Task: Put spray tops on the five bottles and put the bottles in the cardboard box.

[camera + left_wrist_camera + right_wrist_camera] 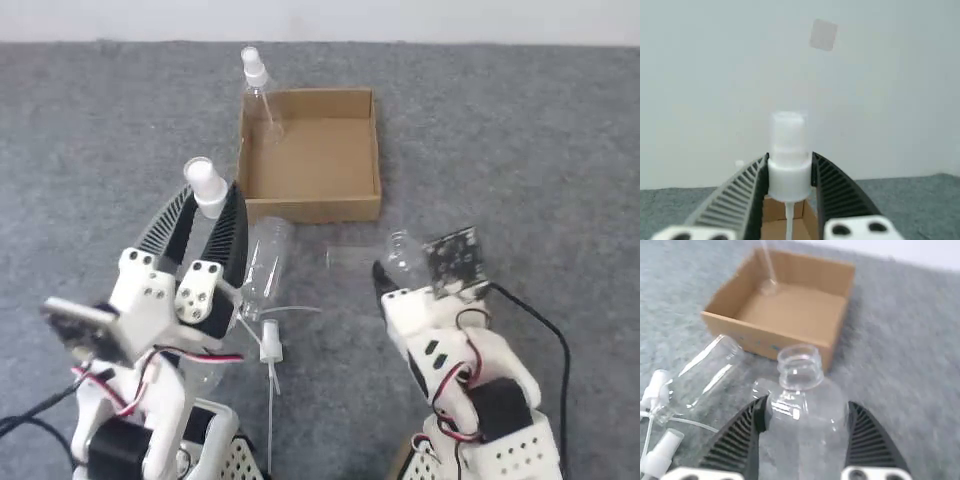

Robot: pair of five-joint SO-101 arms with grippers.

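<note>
**Both claws loaded; one capped bottle in the box**

- Writing: the cardboard box (310,208) carries faint bluish marks on its outer near wall, seen from your right wrist view and too blurred to read.
- Left claw (788,167): raised off the counter (520,150) and pinching a white spray top (788,175) by its ribbed collar. The clear overcap points up and the thin dip tube hangs down between the fingers.
- Right claw (805,407): closed around the shoulders of a clear bottle (801,390). The bottle's threaded neck is open and tilts toward the box, and it sits low, just short of the box's near wall.
- In the box: one clear bottle with a white top (256,85) stands in the far corner on your left arm's side.
- On the counter: a second clear bottle (266,262) lies on its side between the two arms, base toward the box. A loose spray top (270,345) lies just beside its neck end, its tube trailing back toward the arm bases.
</note>
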